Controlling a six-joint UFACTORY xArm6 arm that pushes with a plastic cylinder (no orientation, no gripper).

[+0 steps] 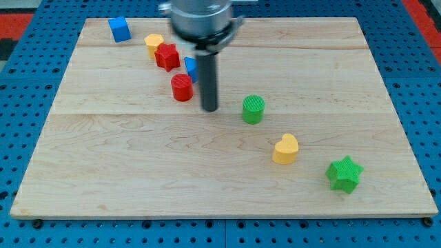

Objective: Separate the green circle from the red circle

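We see a pale wood worktop [138,165] on a blue perforated base [21,103]. On it sit 2 blue blocks [119,29] [190,67], 2 red [182,87] [167,56], 2 yellow [285,149] [154,44] and 2 green [253,109] [344,174]. Our tip [209,109] is dark grey.

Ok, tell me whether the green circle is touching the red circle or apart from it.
Apart. The green circle sits to the view's right of the red circle, with bare board and my tip between them.
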